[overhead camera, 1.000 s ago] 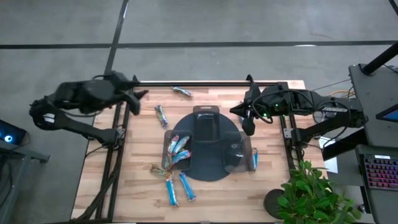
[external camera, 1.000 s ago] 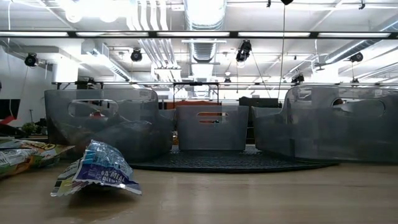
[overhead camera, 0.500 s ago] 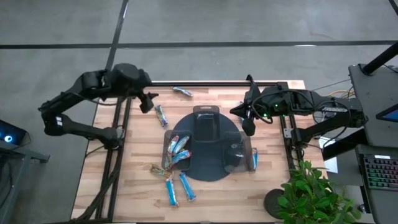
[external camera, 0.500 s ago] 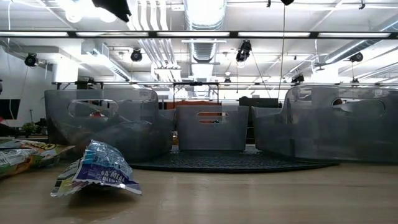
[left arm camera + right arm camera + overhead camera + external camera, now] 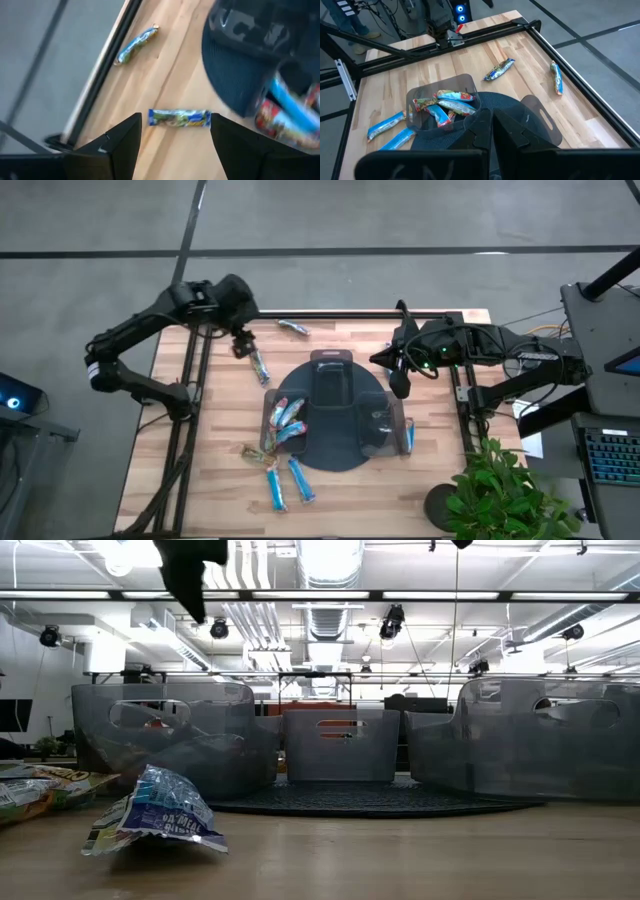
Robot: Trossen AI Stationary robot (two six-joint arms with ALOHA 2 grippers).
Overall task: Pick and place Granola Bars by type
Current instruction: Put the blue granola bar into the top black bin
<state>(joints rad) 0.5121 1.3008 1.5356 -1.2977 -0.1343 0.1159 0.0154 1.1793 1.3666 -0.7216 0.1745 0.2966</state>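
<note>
Green-and-yellow wrapped granola bar (image 5: 179,118) lies loose on the wooden table (image 5: 200,470), just beside the dark round tray (image 5: 340,455). Left gripper (image 5: 172,142) hovers above it, fingers wide and empty, not lined up to straddle it. Right gripper (image 5: 399,385) waits shut and empty over the tray's right side.

Grey concrete floor (image 5: 400,215) with dark seam lines. Exposed ceiling ducts (image 5: 325,565), strip lights (image 5: 90,594). Potted plant (image 5: 500,495) and keyboard (image 5: 610,465) beside wooden table (image 5: 440,470).
</note>
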